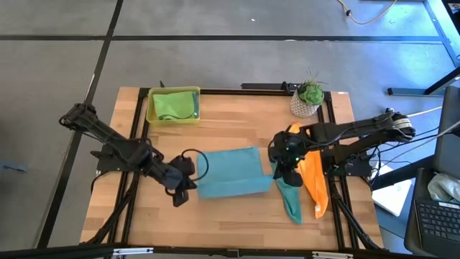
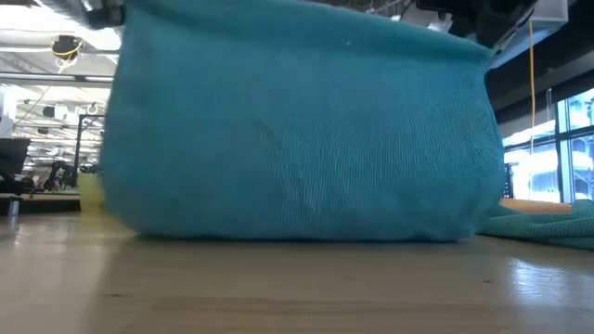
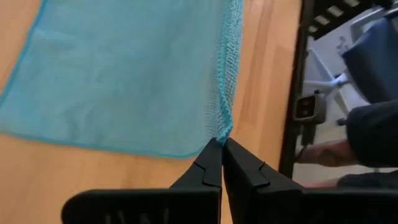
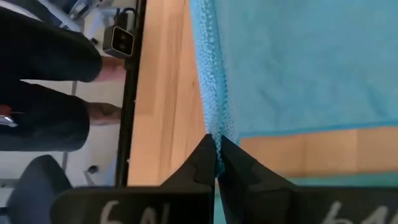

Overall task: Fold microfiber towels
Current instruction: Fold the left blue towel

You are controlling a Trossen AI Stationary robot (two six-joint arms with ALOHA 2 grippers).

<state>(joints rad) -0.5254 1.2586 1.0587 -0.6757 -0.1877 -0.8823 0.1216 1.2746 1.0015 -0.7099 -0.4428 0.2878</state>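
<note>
The lifted blue towel (image 2: 297, 130) apparently hides part of the right gripper in the low view.

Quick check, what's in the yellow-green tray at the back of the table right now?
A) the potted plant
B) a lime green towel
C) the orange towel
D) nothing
B: in the high view the lime green towel lies bunched inside the yellow-green tray, while the orange towel lies on the wood near the right arm and the potted plant stands on the table by itself.
</note>
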